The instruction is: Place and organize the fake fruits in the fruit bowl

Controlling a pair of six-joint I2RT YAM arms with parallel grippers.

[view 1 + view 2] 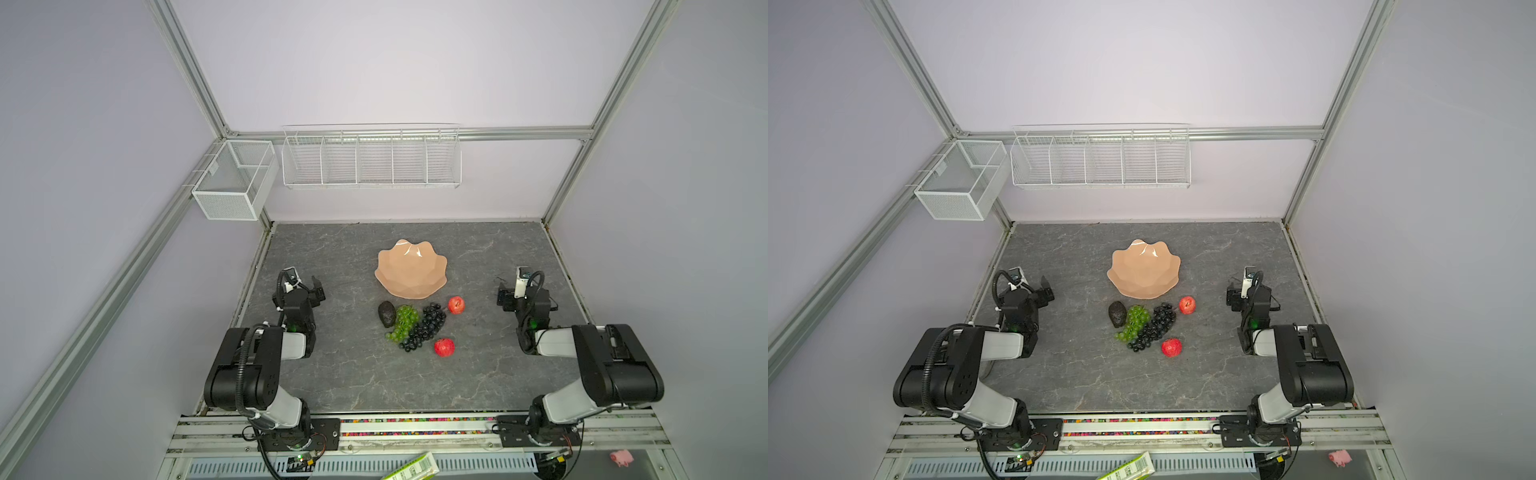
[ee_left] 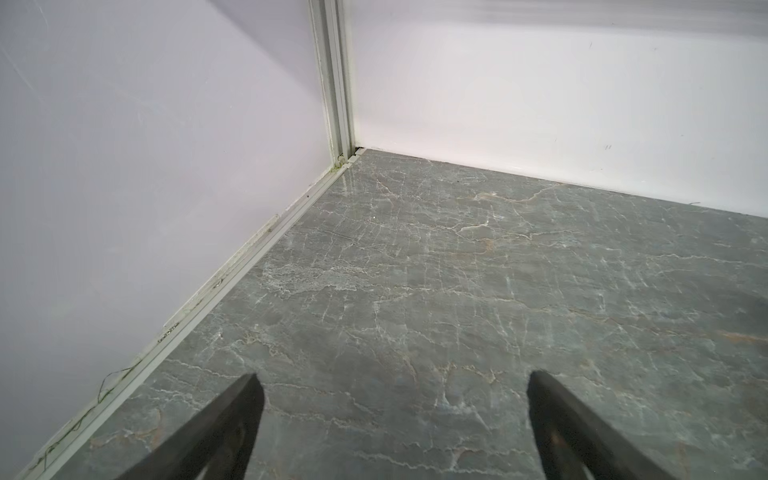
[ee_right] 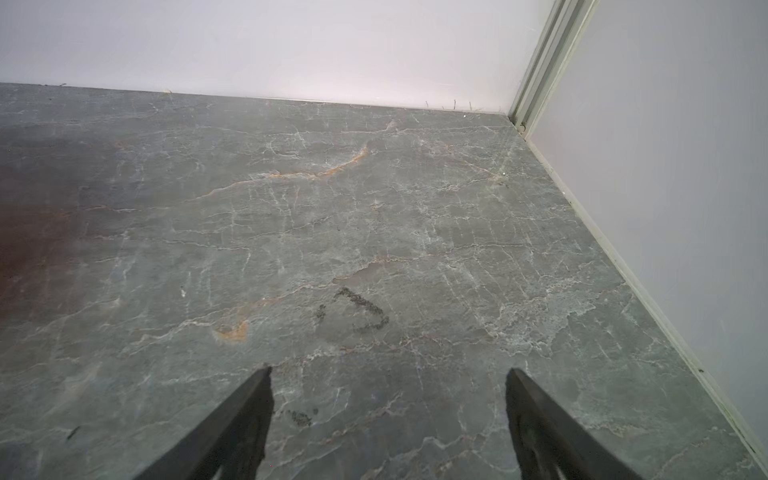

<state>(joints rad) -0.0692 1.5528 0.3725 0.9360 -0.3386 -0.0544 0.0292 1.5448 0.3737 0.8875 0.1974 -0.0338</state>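
Left hand (image 2: 395, 374), right hand (image 3: 388, 369) open, empty. Apple (image 1: 444, 347) probably light, slick: pinch its middle. Dark grapes (image 1: 428, 326) likely floppy: grab mid-bunch.

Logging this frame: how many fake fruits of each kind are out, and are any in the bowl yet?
Red apples: 2
Dark grape bunch: 1
Green grape bunch: 1
Avocado: 1
Total: 5, all lying on the table; 0 in the fruit bowl.
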